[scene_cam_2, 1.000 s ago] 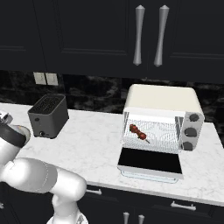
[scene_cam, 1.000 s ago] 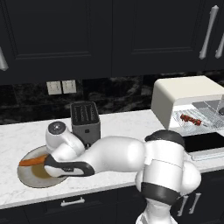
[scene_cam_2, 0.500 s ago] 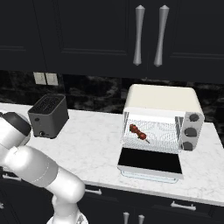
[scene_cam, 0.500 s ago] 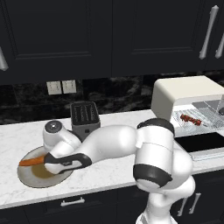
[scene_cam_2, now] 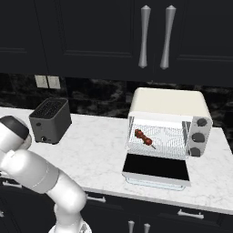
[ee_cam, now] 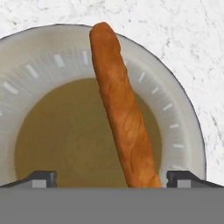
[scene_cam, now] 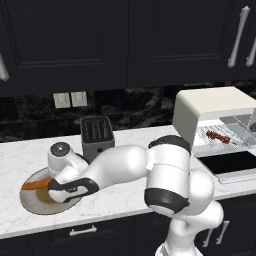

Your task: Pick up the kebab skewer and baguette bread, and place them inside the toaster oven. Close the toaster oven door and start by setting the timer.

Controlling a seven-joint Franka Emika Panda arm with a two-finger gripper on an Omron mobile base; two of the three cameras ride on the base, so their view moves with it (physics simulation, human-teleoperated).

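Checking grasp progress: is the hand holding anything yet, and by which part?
Nothing is held. The hand is open above the plate, its fingertips on either side of the baguette, not closed on it.

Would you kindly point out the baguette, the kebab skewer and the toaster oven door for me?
baguette (ee_cam: 122, 109), hand view, on the middle of the loaf.
kebab skewer (scene_cam_2: 144, 138), right base view, on the meat chunks.
toaster oven door (scene_cam_2: 156, 167), right base view, on the dark glass panel.

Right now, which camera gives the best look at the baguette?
The hand view: the baguette bread lies across the plate, seen close from above. In the left base view just its orange end peeks out beside the arm.
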